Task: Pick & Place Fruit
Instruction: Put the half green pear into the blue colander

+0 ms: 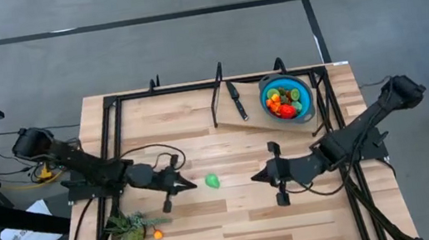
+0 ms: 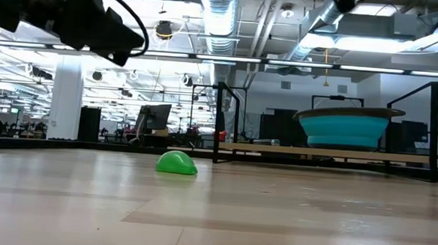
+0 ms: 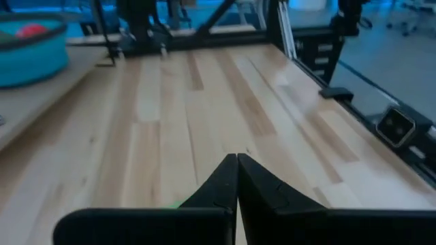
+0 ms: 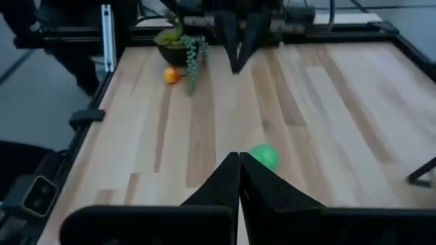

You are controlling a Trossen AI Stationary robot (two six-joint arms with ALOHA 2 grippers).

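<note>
A single bright green fruit [image 1: 212, 181] sits loose near the middle of the table [image 1: 239, 234], between the two arms, while most of the fruit [image 1: 282, 101] is already heaped in the blue bowl [image 1: 307, 108] at the far right corner. A small orange fruit [image 1: 158, 235] is still out too, tucked against the leafy plant [image 1: 129, 229] by the near left edge. The left gripper [image 1: 191, 185] hangs just beside the green piece with its fingers pressed together, holding nothing; the right gripper [image 1: 255, 178] faces it from the other side, a little farther off, fingers also together and empty. From where I stand, the worry is that either arm goes in with its fingers closed like that: a rounded toy on smooth wood would likely get nudged and roll instead of being caught. If both arms reach for it at once, they could also meet head-on over that spot. There is plenty of bare wood around the green piece, so room to approach is not the problem. The carry to the bowl looks tighter: the black-handled knife [image 1: 236, 100] lies just beside the bowl, with the frame posts [image 1: 216, 94] close by. The orange one looks awkward as well, since the plant's leaves crowd it and the table edge is near.
</note>
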